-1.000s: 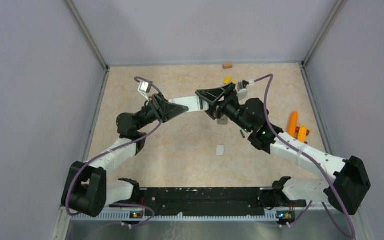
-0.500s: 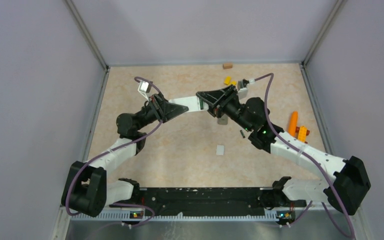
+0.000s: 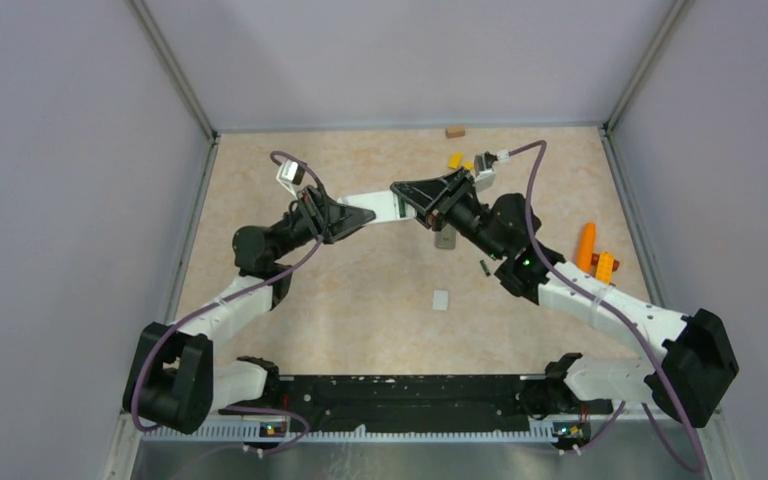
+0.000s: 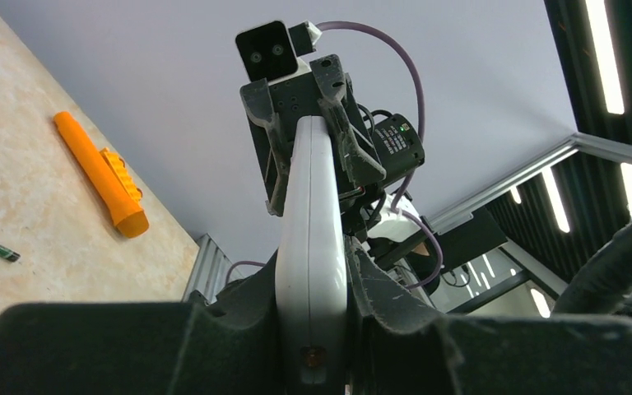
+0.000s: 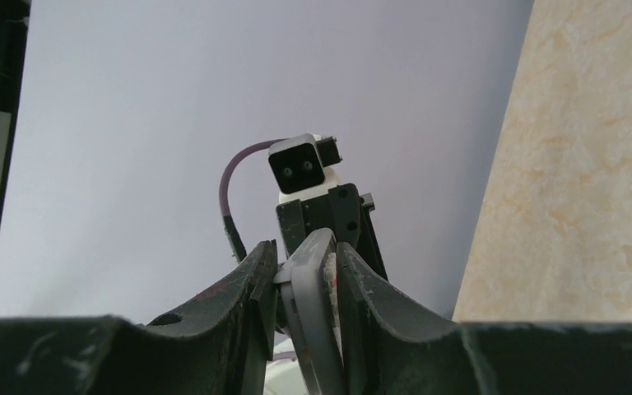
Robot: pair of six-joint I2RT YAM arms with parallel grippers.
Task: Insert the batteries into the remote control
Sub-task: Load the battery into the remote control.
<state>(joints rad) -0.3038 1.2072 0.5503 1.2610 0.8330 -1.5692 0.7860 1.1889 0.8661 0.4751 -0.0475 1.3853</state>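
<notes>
Starting at the bottom of the top view, the arm bases sit on a black rail point(image 3: 400, 390), and bare table point(image 3: 360, 300) spreads above it to both side walls. A small grey plate point(image 3: 441, 299) lies right of centre. One battery point(image 3: 484, 266) lies on the tabletop just beside the right forearm, apart from both grippers.

Mid-frame the arms meet. The left gripper point(image 4: 311, 288) is clamped on one end of the white remote control point(image 4: 310, 206). The right gripper point(image 5: 309, 276) has its jaws pressed against the other end (whether the compartment holds a cell cannot be told). Another grey piece point(image 3: 445, 240) is half hidden under the right arm.

At right lie an orange stick point(image 3: 586, 246) and an orange-yellow block point(image 3: 605, 266). Toward the top, yellow blocks point(image 3: 454, 160) and a brown block point(image 3: 454, 131) lie near the far wall.
</notes>
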